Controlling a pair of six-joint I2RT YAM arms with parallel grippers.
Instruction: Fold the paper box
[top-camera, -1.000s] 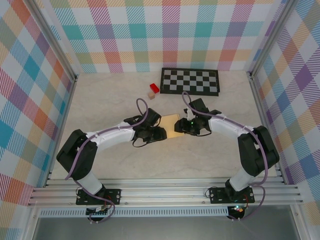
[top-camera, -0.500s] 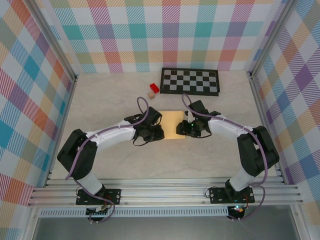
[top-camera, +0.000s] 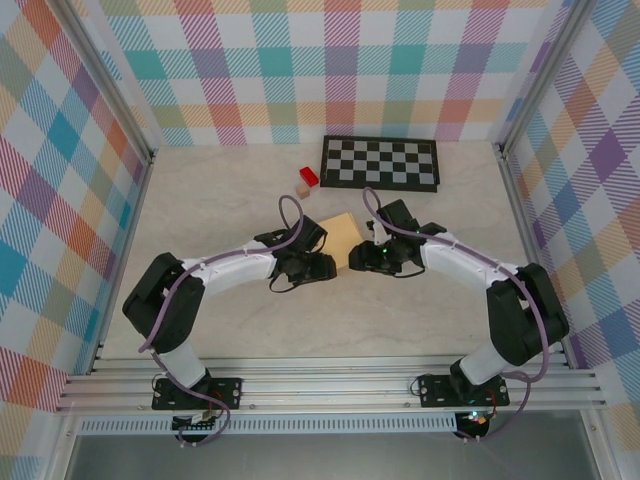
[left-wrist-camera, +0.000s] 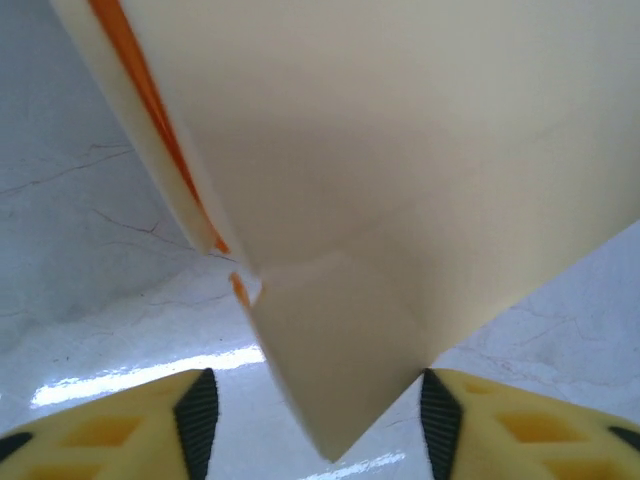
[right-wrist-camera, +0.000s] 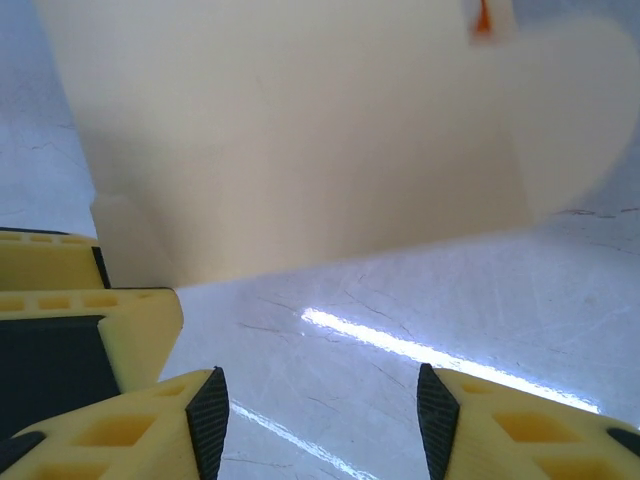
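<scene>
The paper box (top-camera: 337, 236) is seen lying on the pale surface (top-camera: 220, 200) between the two grippers, turned so that its corners point toward and away from the arm bases. The left gripper (top-camera: 322, 264) is placed just beside its near left edge, the right gripper (top-camera: 360, 260) just beside its near right edge. In the left wrist view the fingers (left-wrist-camera: 197, 420) are held apart, and one corner of the card is seen pointing down between them, unclamped. In the right wrist view the fingers (right-wrist-camera: 210, 410) are likewise held apart with bare surface between them, the box lying just ahead. Compared with half a second ago, the box has been rotated from square-on to diamond-wise and shifted slightly toward the checkerboard mat (top-camera: 379, 162).
</scene>
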